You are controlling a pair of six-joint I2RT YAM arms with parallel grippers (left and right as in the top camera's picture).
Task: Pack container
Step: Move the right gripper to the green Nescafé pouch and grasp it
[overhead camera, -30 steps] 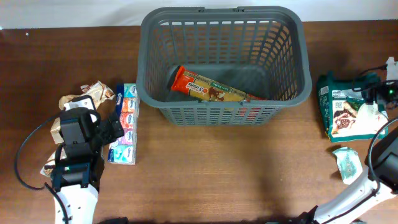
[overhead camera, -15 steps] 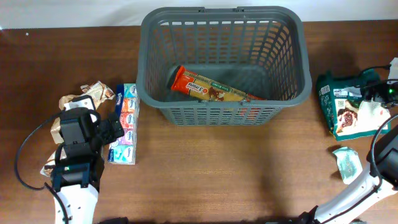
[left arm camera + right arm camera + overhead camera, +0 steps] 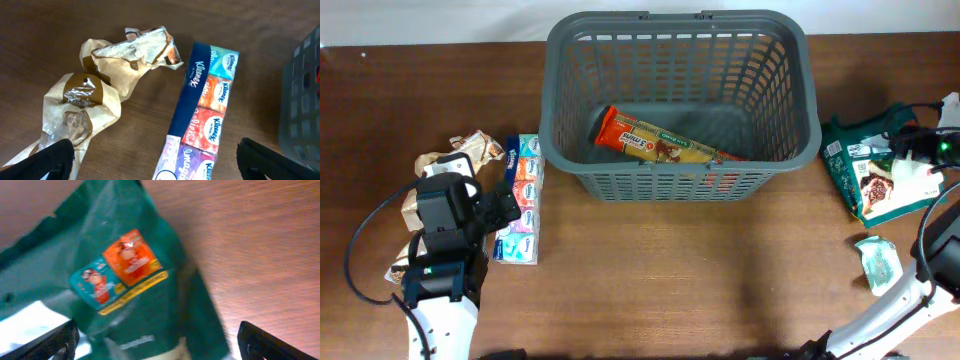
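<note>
The container (image 3: 780, 120), a dark grey plastic basket with slotted lattice walls and a solid floor, stands at the far middle of the desk (image 3: 700, 280) with its long axis running left to right. One glossy orange bar packet (image 3: 655, 140) lies slantwise on its floor. The right hand (image 3: 155, 342) hangs over a green bag (image 3: 135, 285), a smooth crinkly foil pouch with an orange and teal label. Its fingers are spread wide to either side of the pouch; the blurred wrist view does not show whether they touch it. From that hand the container lies to the left, and the pouch's left edge sits just beside the basket's right wall, its long axis running roughly near to far. The left hand (image 3: 156, 157) is likewise wide open and holds nothing. It is poised above a tissue pack (image 3: 202, 112), a long soft film-wrapped block lying near to far just beside the basket's left end, with crumpled brown wrappers (image 3: 85, 105) further left. The left hand looks the nearer to the container. A small pale packet (image 3: 876, 262) lies near the right edge.
</note>
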